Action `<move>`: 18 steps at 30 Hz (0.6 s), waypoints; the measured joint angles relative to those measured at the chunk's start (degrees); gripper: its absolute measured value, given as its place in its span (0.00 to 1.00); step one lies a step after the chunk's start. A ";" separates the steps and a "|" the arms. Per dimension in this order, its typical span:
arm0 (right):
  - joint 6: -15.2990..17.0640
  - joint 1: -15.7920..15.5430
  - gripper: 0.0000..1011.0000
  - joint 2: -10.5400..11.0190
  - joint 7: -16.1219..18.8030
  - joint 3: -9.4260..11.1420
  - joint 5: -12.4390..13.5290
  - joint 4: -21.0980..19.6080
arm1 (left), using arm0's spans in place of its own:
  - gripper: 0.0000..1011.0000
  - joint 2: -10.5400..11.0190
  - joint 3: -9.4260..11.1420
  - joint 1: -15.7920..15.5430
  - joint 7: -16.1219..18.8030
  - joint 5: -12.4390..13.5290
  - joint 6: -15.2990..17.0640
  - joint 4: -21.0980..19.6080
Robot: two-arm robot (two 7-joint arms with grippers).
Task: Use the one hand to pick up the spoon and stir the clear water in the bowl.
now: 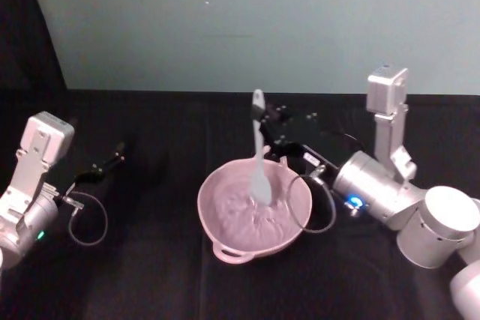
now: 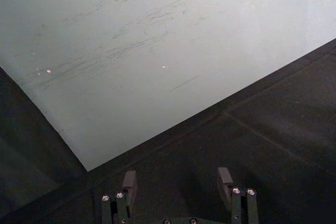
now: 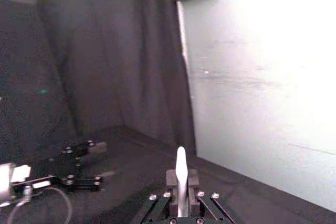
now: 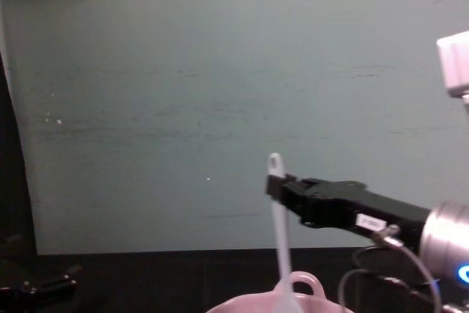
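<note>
Spoon (image 1: 259, 162) upright in tool (image 1: 264, 124), over bowl (image 1: 214, 192)

One spoon (image 1: 259, 170); one bowl (image 1: 202, 201); left gripper (image 1: 101, 166) plus right gripper (image 1: 264, 124) makes two.

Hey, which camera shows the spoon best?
The head view: the spoon shows whole, tip to head, standing in the bowl in the right gripper. The chest view shows its handle side-on; the right wrist view, its tip between the fingers. The left gripper sits parked far left.
</note>
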 joint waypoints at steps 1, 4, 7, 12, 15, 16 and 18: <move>-0.01 -0.12 0.11 0.18 -0.08 0.22 -0.01 -0.12 | 0.99 0.00 0.00 0.00 0.00 0.00 0.00 0.00; 0.03 -0.83 0.11 1.11 -0.40 1.28 -0.04 -0.89 | 0.99 0.00 0.00 0.00 0.00 0.00 0.00 0.00; 0.28 -1.65 0.12 1.88 -0.50 1.95 -0.09 -1.90 | 0.99 0.00 0.00 0.00 0.00 0.00 0.00 0.00; 0.85 -3.09 0.11 2.70 -0.51 2.35 -0.13 -4.03 | 0.99 0.00 0.00 0.00 0.00 0.00 0.00 0.00; 1.18 -3.96 0.11 2.84 -0.43 2.13 -0.10 -5.56 | 0.99 0.00 0.00 0.00 0.00 0.00 0.00 0.00; 1.24 -4.13 0.11 2.83 -0.37 2.01 -0.10 -5.84 | 0.99 0.00 0.00 0.00 0.00 0.00 0.00 0.00; 1.41 -4.66 0.11 2.65 0.01 1.36 -0.03 -6.75 | 0.99 0.00 0.00 0.00 0.00 0.00 0.00 0.00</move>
